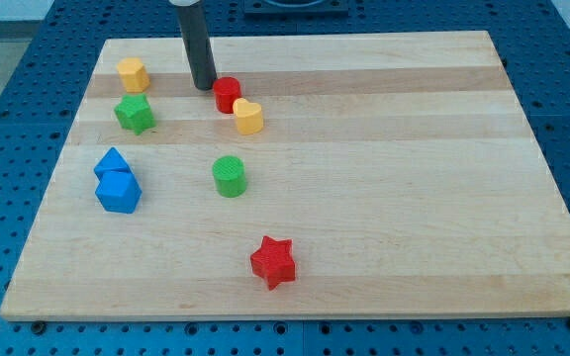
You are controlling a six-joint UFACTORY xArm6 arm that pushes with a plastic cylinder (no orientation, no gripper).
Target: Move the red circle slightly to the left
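Toward the board's left edge, a yellow hexagonal block (133, 74) and green star block (135, 113) are noted. The dark rod's tip (204, 87), having no jaws to spread or close, is set just left of the red circular block (227, 94), near the top edge. For a leftward push, repositioning to the circle's right is judged necessary.

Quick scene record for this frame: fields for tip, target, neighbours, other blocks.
tip: my tip sits just to the view's left of the target, touching or nearly so
target: red circle, near the view's top
closest neighbour: yellow heart, against the target's lower right
left group: yellow hexagon, green star, two blue blocks
centre: green circle
bottom: red star
surface: wooden board
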